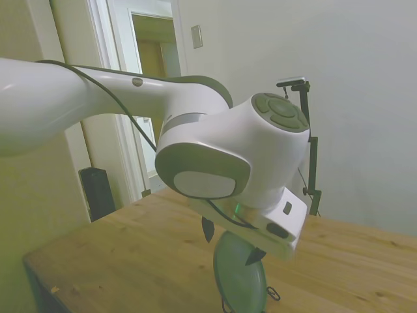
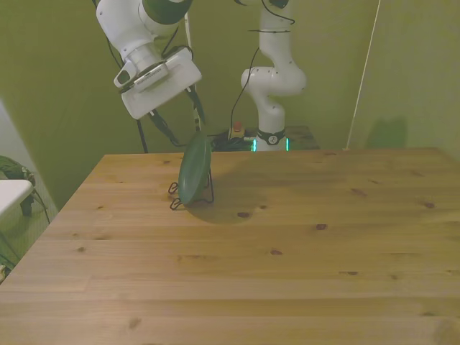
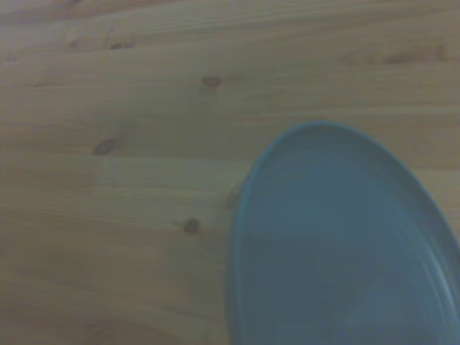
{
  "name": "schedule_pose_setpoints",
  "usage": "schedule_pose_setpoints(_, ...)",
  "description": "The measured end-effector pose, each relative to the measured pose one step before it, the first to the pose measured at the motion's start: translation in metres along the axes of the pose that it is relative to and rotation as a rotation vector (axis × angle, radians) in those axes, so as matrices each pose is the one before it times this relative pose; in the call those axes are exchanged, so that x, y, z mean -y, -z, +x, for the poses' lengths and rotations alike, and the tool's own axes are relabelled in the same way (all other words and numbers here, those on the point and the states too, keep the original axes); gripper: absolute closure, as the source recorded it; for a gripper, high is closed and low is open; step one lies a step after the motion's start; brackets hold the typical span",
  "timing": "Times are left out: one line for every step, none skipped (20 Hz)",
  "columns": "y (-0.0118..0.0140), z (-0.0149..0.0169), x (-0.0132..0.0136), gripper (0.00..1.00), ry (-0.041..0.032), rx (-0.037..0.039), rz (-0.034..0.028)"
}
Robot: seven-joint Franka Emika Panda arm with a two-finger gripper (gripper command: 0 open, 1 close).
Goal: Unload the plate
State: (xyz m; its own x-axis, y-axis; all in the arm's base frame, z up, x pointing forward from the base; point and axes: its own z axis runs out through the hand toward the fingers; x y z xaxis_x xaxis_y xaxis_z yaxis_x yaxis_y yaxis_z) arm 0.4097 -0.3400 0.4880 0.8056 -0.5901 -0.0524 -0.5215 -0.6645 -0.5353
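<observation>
Gripper [image 1: 229,244] fingers stand spread in the side view, one on each side of the grey-green plate's [image 1: 240,274] top rim. Front view: plate [image 2: 194,171] stands upright in a black wire rack [image 2: 206,195] on the wooden table [image 2: 287,244]. Wrist view: plate [image 3: 345,244] fills one corner.

Bare table [image 2: 302,244] lies all around the upright plate [image 2: 194,171]; only the wire rack [image 2: 208,192] hugs its base.

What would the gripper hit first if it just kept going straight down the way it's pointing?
Probably the top rim of the plate, standing on edge in the wire rack just below the open gripper; exact depth is unclear.
</observation>
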Motion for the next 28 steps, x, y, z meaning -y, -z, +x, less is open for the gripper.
schedule_pose_setpoints(-0.00472,0.00033,0.00353,0.00,0.00693,0.00163,0.00263)
schedule_pose_setpoints(-0.00440,0.00016,0.00261,0.00,0.00545,0.00122,0.00559)
schedule_pose_setpoints(-0.00359,-0.00003,0.00221,0.00,0.00512,0.00205,0.00633)
schedule_pose_setpoints(-0.00273,0.00001,0.00241,0.00,0.00493,0.00295,0.00253)
schedule_pose_setpoints(-0.00212,0.00008,0.00270,0.00,0.00546,0.00321,0.00115)
schedule_pose_setpoints(-0.00190,0.00011,0.00250,1.00,0.00441,0.00290,0.00065)
schedule_pose_setpoints(-0.00213,0.00008,0.00269,1.00,0.00412,0.00336,0.00173)
schedule_pose_setpoints(-0.00246,0.00007,0.00273,1.00,0.00380,0.00367,0.00228)
schedule_pose_setpoints(-0.00238,0.00008,0.00270,1.00,0.00391,0.00373,0.00217)
schedule_pose_setpoints(-0.00265,-0.00003,0.00237,1.00,0.00328,0.00437,0.00200)
schedule_pose_setpoints(-0.00260,-0.00009,0.00215,1.00,0.00311,0.00446,0.00150)
schedule_pose_setpoints(-0.00219,-0.00002,0.00219,1.00,0.00293,0.00344,0.00235)
schedule_pose_setpoints(-0.00179,-0.00002,0.00179,1.00,0.00201,0.00243,0.00278)
schedule_pose_setpoints(-0.00135,0.00003,0.00155,1.00,0.00224,0.00181,0.00116)
schedule_pose_setpoints(-0.00091,0.00010,0.00136,1.00,0.00222,0.00112,0.00054)
schedule_pose_setpoints(-0.00066,0.00010,0.00108,1.00,0.00171,0.00070,0.00035)
schedule_pose_setpoints(-0.00045,0.00006,0.00073,1.00,0.00113,0.00048,0.00039)
schedule_pose_setpoints(-0.00032,0.00005,0.00054,1.00,0.00085,0.00035,0.00032)
schedule_pose_setpoints(-0.00030,0.00004,0.00046,1.00,0.00079,0.00041,0.00000)
schedule_pose_setpoints(-0.00039,0.00001,0.00047,1.00,0.00084,0.00069,-0.00002)
schedule_pose_setpoints(-0.00048,-0.00001,0.00050,1.00,0.00087,0.00088,-0.00004)
schedule_pose_setpoints(-0.00045,0.00001,0.00053,1.00,0.00096,0.00083,-0.00009)
schedule_pose_setpoints(-0.00033,0.00004,0.00050,1.00,0.00089,0.00032,-0.00017)
schedule_pose_setpoints(-0.00009,0.00005,0.00035,1.00,0.00068,-0.00042,-0.00023)
schedule_pose_setpoints(0.00007,0.00004,0.00032,1.00,0.00058,-0.00083,-0.00022)
schedule_pose_setpoints(0.00016,0.00002,0.00024,1.00,0.00040,-0.00095,-0.00017)
schedule_pose_setpoints(0.00019,0.00004,0.00012,1.00,0.00026,-0.00117,-0.00023)
schedule_pose_setpoints(0.00023,0.00007,0.00000,1.00,0.00006,-0.00168,-0.00035)
